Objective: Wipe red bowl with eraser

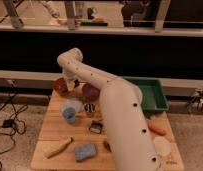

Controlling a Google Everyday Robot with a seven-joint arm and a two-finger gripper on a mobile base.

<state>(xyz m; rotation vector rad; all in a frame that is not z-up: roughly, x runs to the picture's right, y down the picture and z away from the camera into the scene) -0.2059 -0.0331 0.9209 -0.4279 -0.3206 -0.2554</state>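
At the far left corner of the wooden surface (50, 134) sits the red bowl (60, 85), and the gripper (70, 86) hangs right over its rim, jaws pressed together on what looks like the tan eraser (70, 86), though I can't quite be sure. Nearer, a pale banana-like piece (59, 148), then a blue sponge (85, 151). The maroon dish (90, 91) sits near the far edge; a green tray (151, 95) lies far right.

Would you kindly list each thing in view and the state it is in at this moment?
gripper: shut, down at the red bowl
red bowl: upright at the table's far left, partly hidden by the arm
maroon dish: upright, beside the arm
green tray: on the far right corner
blue sponge: lying flat at the near edge
yellow banana-like piece: lying near the left corner
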